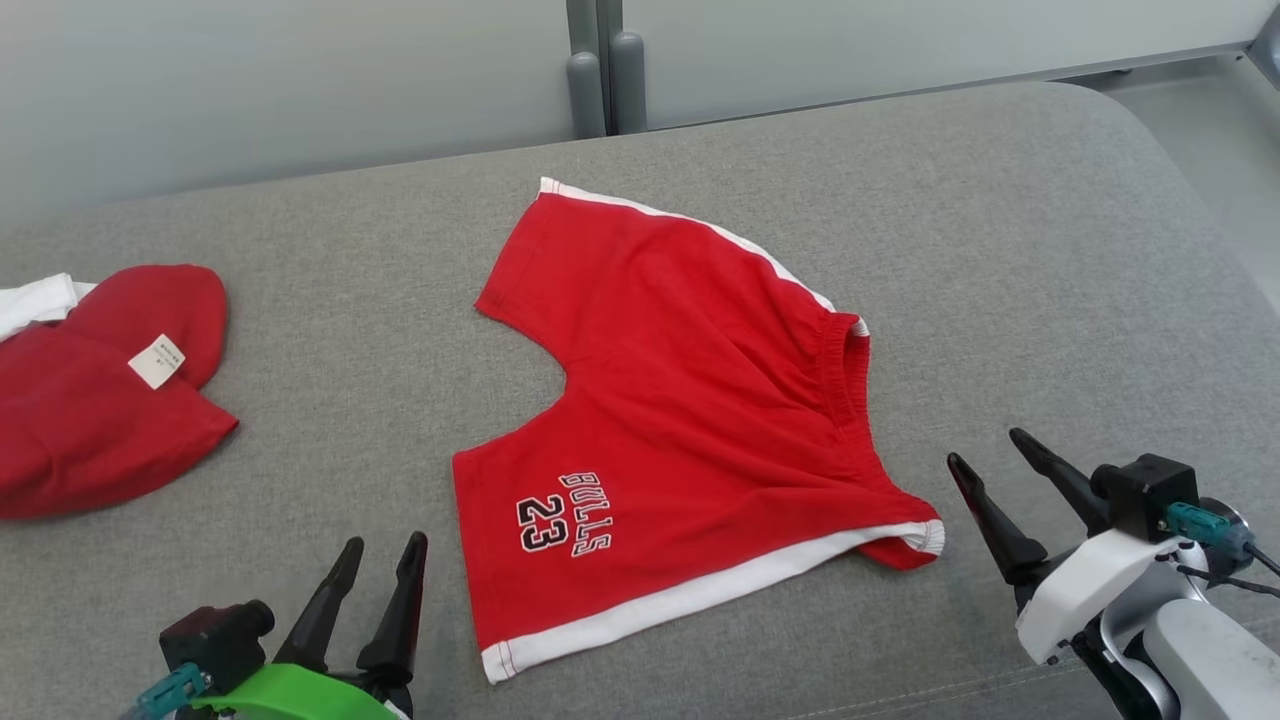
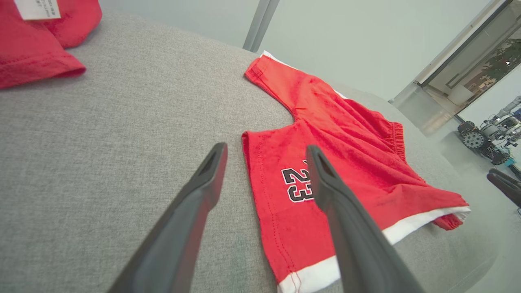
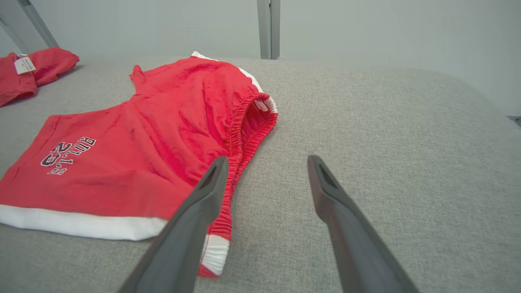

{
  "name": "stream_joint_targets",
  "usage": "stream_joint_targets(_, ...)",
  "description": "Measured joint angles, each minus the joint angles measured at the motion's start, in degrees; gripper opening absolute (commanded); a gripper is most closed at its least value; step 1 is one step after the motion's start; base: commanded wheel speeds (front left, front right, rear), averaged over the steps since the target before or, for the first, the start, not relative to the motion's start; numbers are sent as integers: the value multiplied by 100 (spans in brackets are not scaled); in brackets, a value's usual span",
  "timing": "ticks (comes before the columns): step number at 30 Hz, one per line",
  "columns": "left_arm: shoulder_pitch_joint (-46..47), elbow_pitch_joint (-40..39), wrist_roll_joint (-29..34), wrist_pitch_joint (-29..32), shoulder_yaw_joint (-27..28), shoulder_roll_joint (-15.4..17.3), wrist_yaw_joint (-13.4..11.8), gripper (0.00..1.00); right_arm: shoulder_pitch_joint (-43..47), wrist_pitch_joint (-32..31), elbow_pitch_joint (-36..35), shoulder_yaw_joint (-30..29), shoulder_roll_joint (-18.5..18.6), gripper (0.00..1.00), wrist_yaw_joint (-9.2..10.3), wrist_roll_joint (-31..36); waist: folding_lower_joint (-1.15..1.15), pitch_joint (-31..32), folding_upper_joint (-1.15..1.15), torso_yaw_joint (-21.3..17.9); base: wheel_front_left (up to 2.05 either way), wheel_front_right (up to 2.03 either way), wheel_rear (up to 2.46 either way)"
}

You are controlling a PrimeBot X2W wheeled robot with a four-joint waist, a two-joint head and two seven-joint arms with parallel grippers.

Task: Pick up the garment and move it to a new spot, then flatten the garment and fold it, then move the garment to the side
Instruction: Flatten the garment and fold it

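The garment (image 1: 680,400) is a pair of red shorts with white side stripes and "BULLS 23" printed on one leg. It lies spread flat in the middle of the grey cushion (image 1: 1000,250), waistband toward the right. My left gripper (image 1: 382,560) is open at the lower left, just short of the printed leg's hem (image 2: 260,191). My right gripper (image 1: 990,455) is open at the lower right, just beyond the waistband corner (image 3: 228,211). Neither holds anything.
Another red garment (image 1: 90,400) with a white label lies bunched at the cushion's left edge. A grey wall with a vertical post (image 1: 595,60) runs behind. The cushion's rounded edge drops off at the right, floor beyond; another robot (image 2: 484,138) stands far off.
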State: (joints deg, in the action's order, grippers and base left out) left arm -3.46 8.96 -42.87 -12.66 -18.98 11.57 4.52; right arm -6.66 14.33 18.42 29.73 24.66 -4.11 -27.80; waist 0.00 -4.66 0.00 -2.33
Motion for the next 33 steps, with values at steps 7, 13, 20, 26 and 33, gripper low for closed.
stream_joint_targets(7,137,-204,100,-57,33,-113,-59,100,-3,1,-268,-218,56,100,70,108,0,38,0,-31,0,0,0)
stream_joint_targets(13,369,-375,226,-108,54,-261,-149,100,-263,1,-560,-566,-1,100,283,275,0,65,0,-69,0,0,0)
stream_joint_targets(20,647,-475,557,-155,67,-372,-310,100,-552,9,-899,-870,-224,100,520,374,0,103,0,-82,0,0,0)
stream_joint_targets(26,704,-485,843,-158,146,-479,-566,100,-702,10,-1123,-906,-534,100,624,419,0,138,0,-75,0,0,0)
stream_joint_targets(33,704,-531,957,-175,416,-527,-836,100,-701,10,-1221,-975,-905,100,769,419,0,152,0,-70,0,0,0)
